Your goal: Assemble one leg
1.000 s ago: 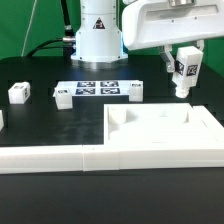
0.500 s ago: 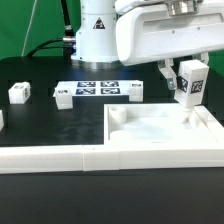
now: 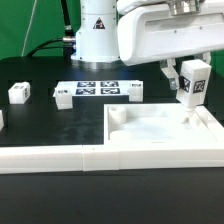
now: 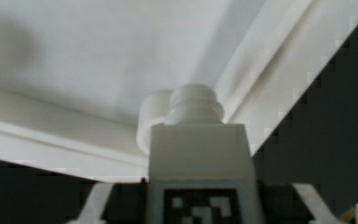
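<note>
Over the far corner of the big white panel (image 3: 150, 150), at the exterior view's right, the gripper (image 3: 185, 72) has its fingers clamped on the leg (image 3: 188, 90), held upright, peg down, so pickup looks done and seating it in the corner is left.

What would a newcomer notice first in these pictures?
The gripper holds the leg upright above the far corner of the large white panel, at the exterior view's right. On the black table behind lies the marker board, with small tagged blocks near it.
</note>
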`<control>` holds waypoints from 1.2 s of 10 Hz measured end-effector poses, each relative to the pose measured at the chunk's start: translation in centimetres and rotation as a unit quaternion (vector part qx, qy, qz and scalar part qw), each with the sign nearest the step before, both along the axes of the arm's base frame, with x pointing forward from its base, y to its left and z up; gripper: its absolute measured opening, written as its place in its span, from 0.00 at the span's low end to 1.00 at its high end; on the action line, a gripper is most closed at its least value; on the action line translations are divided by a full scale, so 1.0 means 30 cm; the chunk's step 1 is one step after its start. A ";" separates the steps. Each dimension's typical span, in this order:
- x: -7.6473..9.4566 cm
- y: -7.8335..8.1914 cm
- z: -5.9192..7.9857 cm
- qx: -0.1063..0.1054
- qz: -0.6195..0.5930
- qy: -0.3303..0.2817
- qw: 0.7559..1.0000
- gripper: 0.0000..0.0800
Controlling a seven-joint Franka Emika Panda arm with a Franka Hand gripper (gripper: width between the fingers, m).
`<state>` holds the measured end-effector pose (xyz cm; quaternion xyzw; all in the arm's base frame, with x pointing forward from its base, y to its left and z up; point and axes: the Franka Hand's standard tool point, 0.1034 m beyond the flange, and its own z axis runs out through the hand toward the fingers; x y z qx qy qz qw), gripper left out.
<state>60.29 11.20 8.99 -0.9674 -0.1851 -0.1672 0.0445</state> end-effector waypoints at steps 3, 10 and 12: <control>0.066 -0.007 -0.022 0.003 -0.001 -0.005 1.000 0.36; 0.072 0.012 -0.084 0.008 -0.002 -0.014 1.000 0.36; 0.069 0.016 -0.097 0.009 -0.002 -0.018 1.000 0.36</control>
